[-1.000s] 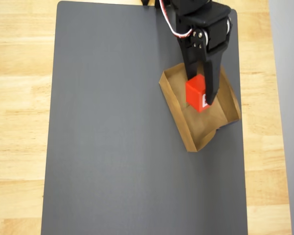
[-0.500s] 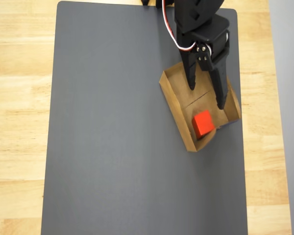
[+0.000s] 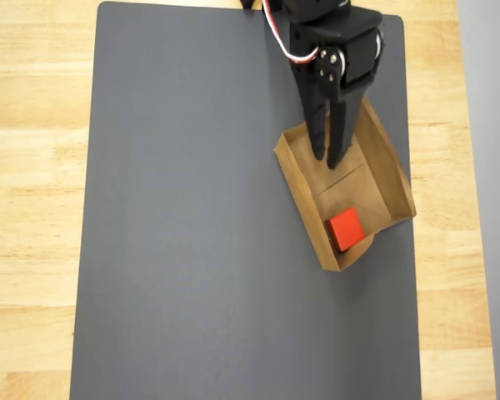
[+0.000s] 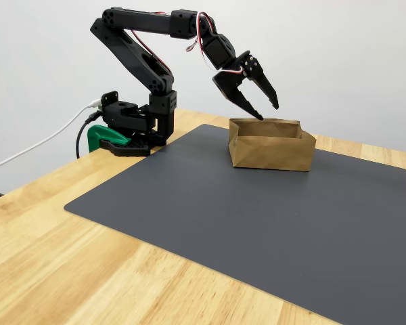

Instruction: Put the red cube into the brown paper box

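Red cube sits on the floor of the brown paper box, down in the corner nearest the bottom of my overhead view, tucked against the low wall there and on the far side of the crease line from the arm. From where I'm watching, nothing is touching it; it rests on its own, flat on the paper. The box lies at a slant on the dark grey mat, close to the mat's right-hand edge in the overhead view, and the mat itself covers most of the wooden counter. In the fixed view the box shows only its outer walls, which hide the cube from that side. My tool hangs over the other end of the box, the end nearest the arm, with its two black fingers pointing down and slightly forward. In the overhead view the fingers look nearly together, with only a thin gap at the tips, while the fixed view shows the tool with its two fingers somewhat spread just above the box's rim. I read it as parted a little and gripping nothing. The tool and the cube are apart, at opposite ends of the box. The arm's base is clamped at the counter's back edge.
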